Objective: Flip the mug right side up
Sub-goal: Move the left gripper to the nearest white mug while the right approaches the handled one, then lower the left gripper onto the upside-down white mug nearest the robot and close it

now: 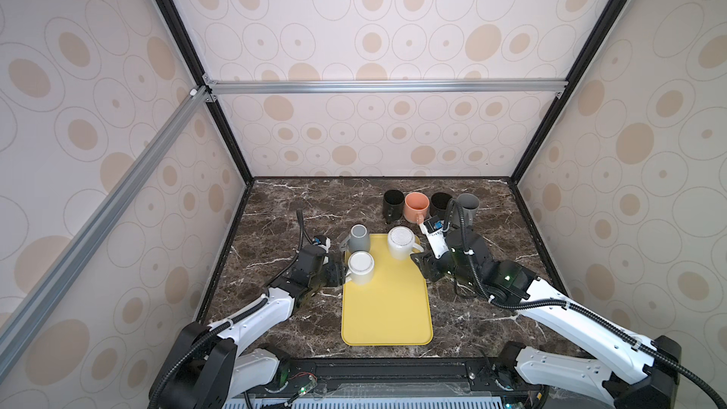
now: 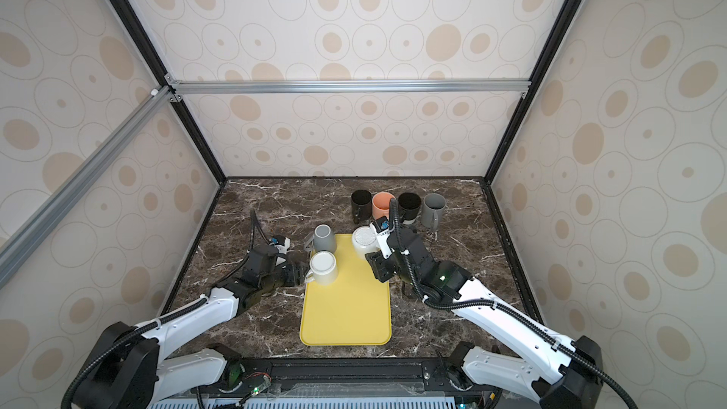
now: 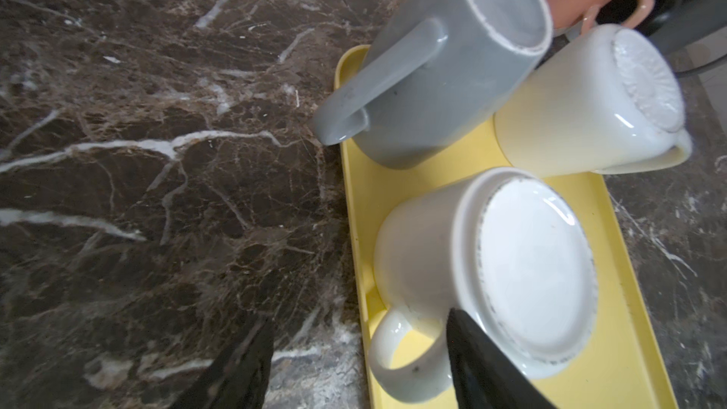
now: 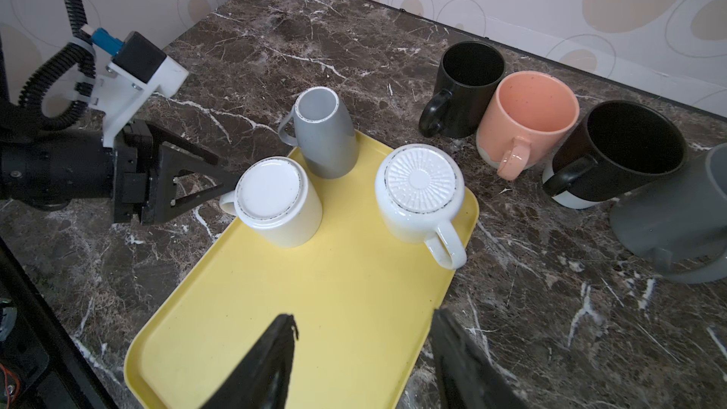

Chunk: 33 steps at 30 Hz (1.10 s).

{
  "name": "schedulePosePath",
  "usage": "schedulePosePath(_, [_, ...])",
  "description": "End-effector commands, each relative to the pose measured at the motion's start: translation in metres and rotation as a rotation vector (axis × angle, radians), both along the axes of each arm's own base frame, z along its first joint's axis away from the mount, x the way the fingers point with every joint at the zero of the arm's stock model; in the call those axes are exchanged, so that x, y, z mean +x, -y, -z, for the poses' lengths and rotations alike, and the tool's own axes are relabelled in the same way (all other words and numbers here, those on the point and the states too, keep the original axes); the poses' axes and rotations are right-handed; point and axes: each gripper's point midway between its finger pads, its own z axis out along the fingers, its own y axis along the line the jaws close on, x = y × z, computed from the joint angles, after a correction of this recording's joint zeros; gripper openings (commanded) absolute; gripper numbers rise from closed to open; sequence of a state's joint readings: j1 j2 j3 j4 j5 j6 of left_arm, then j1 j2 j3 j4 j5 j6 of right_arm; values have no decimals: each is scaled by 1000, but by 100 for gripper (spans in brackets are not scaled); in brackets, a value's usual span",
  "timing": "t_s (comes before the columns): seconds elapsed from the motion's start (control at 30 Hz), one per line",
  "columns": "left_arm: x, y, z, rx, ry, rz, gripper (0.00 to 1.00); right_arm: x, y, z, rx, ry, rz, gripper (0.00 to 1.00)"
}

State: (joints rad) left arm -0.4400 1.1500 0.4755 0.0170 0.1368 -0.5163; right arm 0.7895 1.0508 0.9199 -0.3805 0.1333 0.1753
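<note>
Three mugs stand upside down at the far end of the yellow tray (image 1: 387, 308): a plain white mug (image 1: 360, 267) (image 3: 511, 269) nearest the left arm, a grey mug (image 1: 358, 238) behind it, and a white mug with a ribbed base (image 1: 401, 243) on the right. My left gripper (image 1: 341, 271) (image 3: 360, 318) is open at the plain white mug's handle (image 3: 389, 352). The handle lies between the jaws, one finger beside the mug's wall and the other over the table. My right gripper (image 1: 420, 265) (image 4: 364, 316) hangs open over the tray's right edge, holding nothing.
Several upright mugs line the back of the marble table: black (image 4: 468, 88), peach (image 4: 527, 120), black with a white base (image 4: 625, 151) and grey (image 4: 676, 210). The enclosure walls stand close on three sides.
</note>
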Motion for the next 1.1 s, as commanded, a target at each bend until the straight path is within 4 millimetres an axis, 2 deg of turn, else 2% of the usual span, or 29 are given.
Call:
schedulePosePath(0.0, [-6,-2,-17,10,14,1,68,2,2,3,3,-8,17,58])
schedulePosePath(0.17, [-4,5,-50,4,94,42,69,2,2,5,-8,-4,15,58])
schedulePosePath(0.23, [-4,10,-53,42,90,79,71,3,3,5,-10,-2,17,58])
schedulePosePath(0.47, [-16,31,-32,150,11,200,80,2,5,1,0,24,16,58])
schedulePosePath(0.7, [-20,40,-16,184,-33,242,81,3,8,3,-24,41,21,59])
schedulePosePath(1.07, [-13,53,-14,165,-27,280,80,3,11,8,-24,38,32,59])
